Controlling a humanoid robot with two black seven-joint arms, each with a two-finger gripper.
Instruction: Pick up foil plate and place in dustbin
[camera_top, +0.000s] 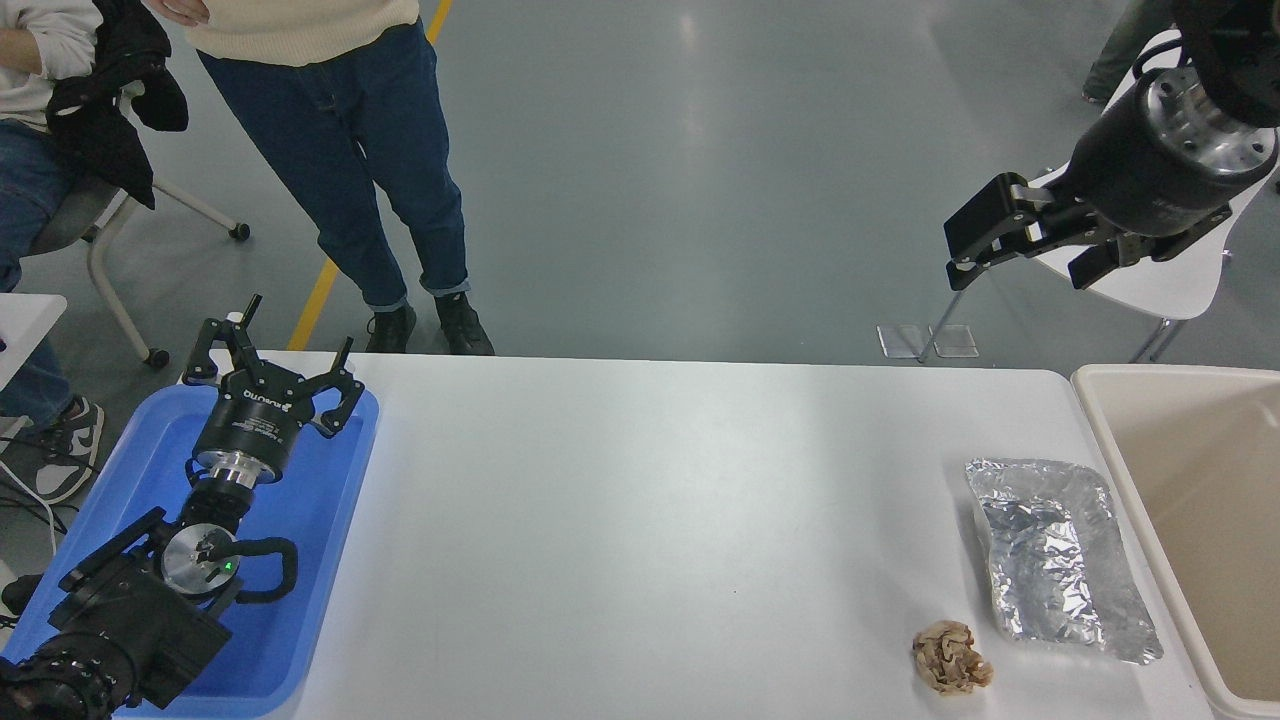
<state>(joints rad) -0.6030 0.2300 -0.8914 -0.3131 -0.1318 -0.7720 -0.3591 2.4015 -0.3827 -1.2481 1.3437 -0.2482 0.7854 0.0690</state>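
One foil plate (1058, 560) lies flat on the white counter (660, 520), near the right end, with its long right side running just beside the rim of the beige dustbin (1110, 440). The plate is thin, crinkled aluminium sheet with a low wrinkled rim. It is judged very light, easily bent and liable to crush or fold under a firm squeeze. The shiny surface is likely slippery, and the flat middle offers nothing to pinch. The raised rim is the probable gripping point, and the far edge or the left long edge appears the most open to approach; the right edge sits close to the dustbin wall. A light closing force is advised, since a deformed plate may slip from the grip.

A small crumpled brown paper wad (951, 657) rests just beside the plate's near left corner and is not touching it. It could be disturbed by a low approach from that side.

The right hand (1020, 240) hangs high above and beyond the far edge of the counter, well apart from the plate, with its fingers spread and holding nothing. The left hand (275, 365) is parked over the blue tray (330, 520) at the lower left, fingers also spread and empty. A person (330, 150) in blue jeans stands beyond the far side.
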